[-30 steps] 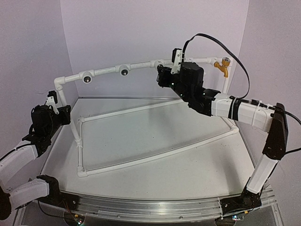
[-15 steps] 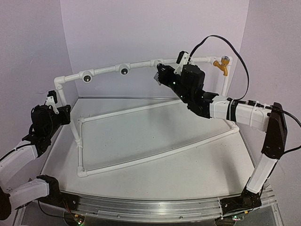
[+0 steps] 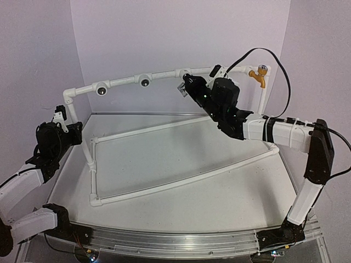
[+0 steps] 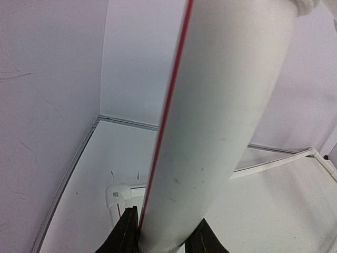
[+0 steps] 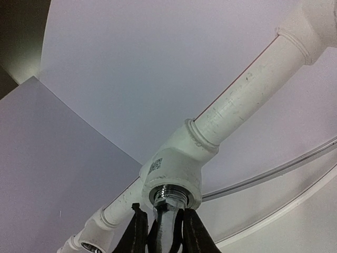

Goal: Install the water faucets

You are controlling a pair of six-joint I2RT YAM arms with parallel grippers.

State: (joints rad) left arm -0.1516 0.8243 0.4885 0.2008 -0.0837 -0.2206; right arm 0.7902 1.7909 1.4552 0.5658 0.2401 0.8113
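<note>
Right arm: your right end effector [image 5: 162, 211] is raised to the top rail of the white pipe frame [image 3: 123, 82], at the far side of the tabletop [image 3: 219, 203]. Its jaws stand narrow, closed on the silver-grey faucet [image 5: 166, 224]. In the right wrist view you see the faucet's threaded metal end sitting in the mouth of a white tee fitting [image 5: 174, 168]. How far the thread is in, you cannot tell. The faucet body runs down between the two dark fingers and out of view below.

Left arm: your left end effector [image 4: 166, 221] is at the frame's left side, jaws narrow and clamped around the upright post [image 4: 221, 105]. In the left wrist view the post fills most of the picture, with a thin red line along its length. The fingers press it from both sides.

Other faucet: the orange-yellow faucet [image 3: 259, 75] sits at the top right corner of the frame, spout pointing down, well apart from both end effectors.

Open ports: two tee fittings, one [image 3: 101, 91] and the next [image 3: 145, 83], show dark round holes on the left half of the rail.

Frame base: it lies flat on the tabletop.
</note>
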